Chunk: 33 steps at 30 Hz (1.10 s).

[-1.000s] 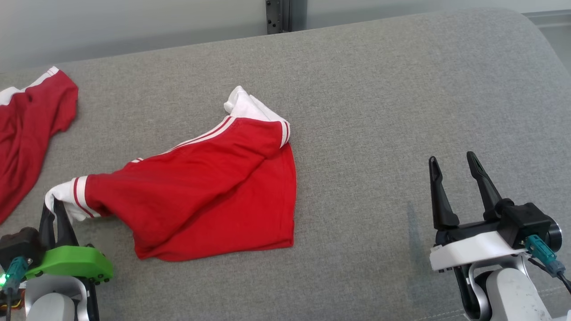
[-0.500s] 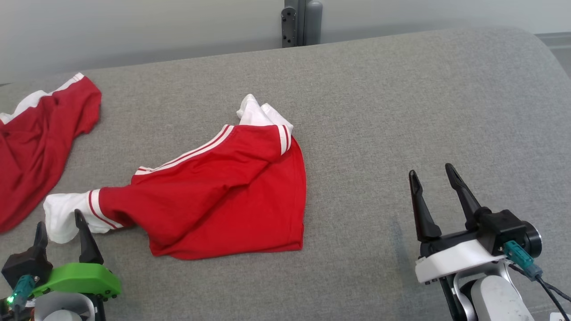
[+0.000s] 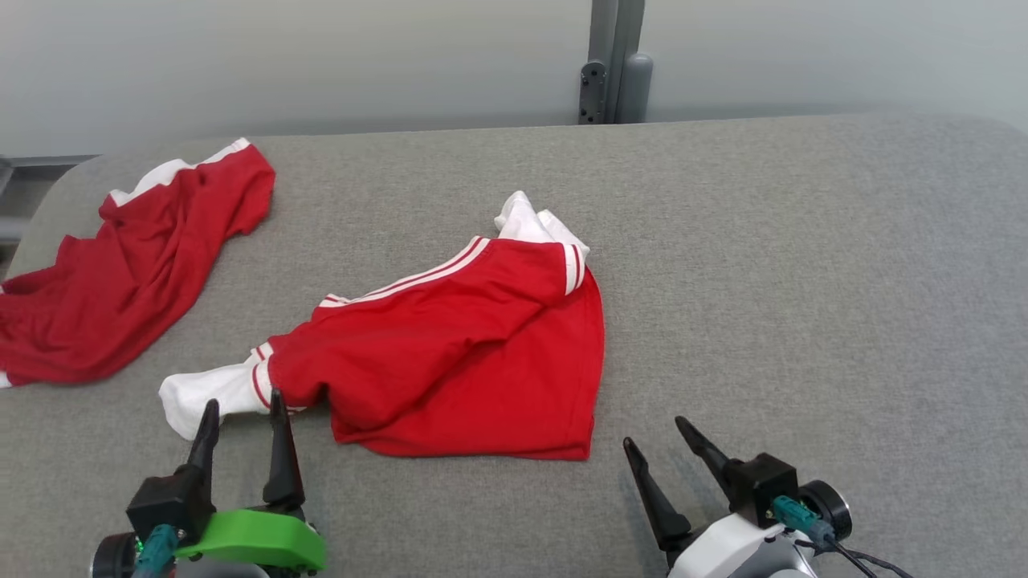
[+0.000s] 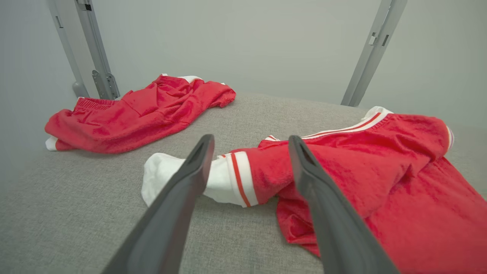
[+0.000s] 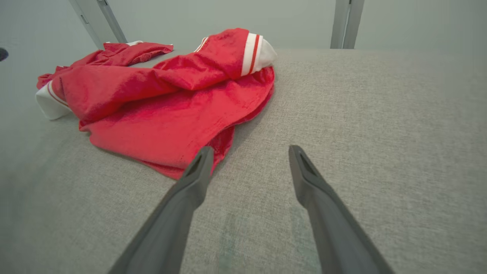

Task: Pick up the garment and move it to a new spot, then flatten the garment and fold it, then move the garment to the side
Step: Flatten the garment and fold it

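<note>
The garment (image 3: 466, 353) is a red top with white stripes and white cuffs, lying crumpled in the middle of the grey padded surface (image 3: 803, 281). One sleeve stretches left and ends in a white cuff (image 3: 209, 393). My left gripper (image 3: 245, 401) stands open just short of that cuff, holding nothing; in the left wrist view the cuff (image 4: 167, 175) lies beyond the spread fingertips of the left gripper (image 4: 251, 139). My right gripper (image 3: 654, 431) is open and empty by the garment's near right corner. The right wrist view shows the garment (image 5: 171, 99) ahead and to the left of the right gripper (image 5: 251, 149).
A second red garment (image 3: 136, 273) lies bunched at the far left of the surface, near its rounded edge. A grey metal post (image 3: 614, 64) stands against the wall behind. The right half of the surface is bare fabric.
My left gripper has opened and let go of the white cuff, which now lies on the surface. The head camera has shifted, so the whole scene sits further right in the picture.
</note>
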### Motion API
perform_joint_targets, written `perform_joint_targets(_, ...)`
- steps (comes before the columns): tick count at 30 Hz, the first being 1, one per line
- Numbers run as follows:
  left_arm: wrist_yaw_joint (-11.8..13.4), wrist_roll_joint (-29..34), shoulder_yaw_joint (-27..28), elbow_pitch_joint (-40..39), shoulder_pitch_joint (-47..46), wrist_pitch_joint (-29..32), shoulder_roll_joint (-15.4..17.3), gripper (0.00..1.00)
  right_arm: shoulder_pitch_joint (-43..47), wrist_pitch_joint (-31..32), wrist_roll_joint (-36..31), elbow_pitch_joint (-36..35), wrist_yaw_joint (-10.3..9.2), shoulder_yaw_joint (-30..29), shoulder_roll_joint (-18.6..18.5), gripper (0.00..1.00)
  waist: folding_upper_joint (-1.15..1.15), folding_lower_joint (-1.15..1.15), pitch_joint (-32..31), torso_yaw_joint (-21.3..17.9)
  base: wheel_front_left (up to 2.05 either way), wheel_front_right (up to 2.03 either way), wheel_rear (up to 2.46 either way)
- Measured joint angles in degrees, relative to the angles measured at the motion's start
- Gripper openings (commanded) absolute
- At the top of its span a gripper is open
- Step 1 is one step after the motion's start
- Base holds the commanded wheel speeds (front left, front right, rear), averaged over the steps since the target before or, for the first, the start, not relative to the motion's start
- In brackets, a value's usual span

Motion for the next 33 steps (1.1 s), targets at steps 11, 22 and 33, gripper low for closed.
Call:
perform_joint_targets(11, -0.5, 0.0, -5.8, -2.0, 1.6, 0.0, -1.1, 1.0, -6.4, 0.0, 0.8, 12.4, 0.0, 4.5, 0.0, 1.0, 0.0, 0.0, 0.0, 6.5, 0.0, 0.0, 0.0)
perform_joint_targets(22, 0.9, -1.1, -7.4, -3.6, 1.4, 0.0, -1.2, 1.0, -12.3, -0.2, 3.0, 20.8, 0.0, 4.8, 0.0, 0.13, 0.0, 0.0, 2.9, 10.2, 0.0, 0.0, 0.0)
perform_joint_targets(33, 1.5, -1.3, -7.3, -5.2, 1.2, 0.0, -1.2, 1.0, -11.8, -0.1, -0.5, 11.8, 0.05, -8.9, 0.1, 0.0, 0.0, 0.0, 3.8, 6.7, 0.0, 0.0, 0.0)
